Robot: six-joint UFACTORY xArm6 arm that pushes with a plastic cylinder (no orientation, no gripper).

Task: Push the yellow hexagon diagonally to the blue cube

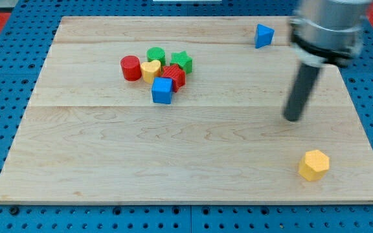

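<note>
The yellow hexagon (314, 164) lies near the board's bottom right corner. The blue cube (162, 90) sits at the lower edge of a cluster left of the board's centre. My tip (293, 118) is at the end of the dark rod, above and a little left of the yellow hexagon, apart from it, and far to the right of the blue cube.
The cluster by the blue cube holds a red cylinder (131, 67), a yellow heart (151, 70), a green cylinder (156, 55), a green star (182, 61) and a red block (173, 75). A blue triangle (263, 35) lies near the wooden board's (109, 155) top right.
</note>
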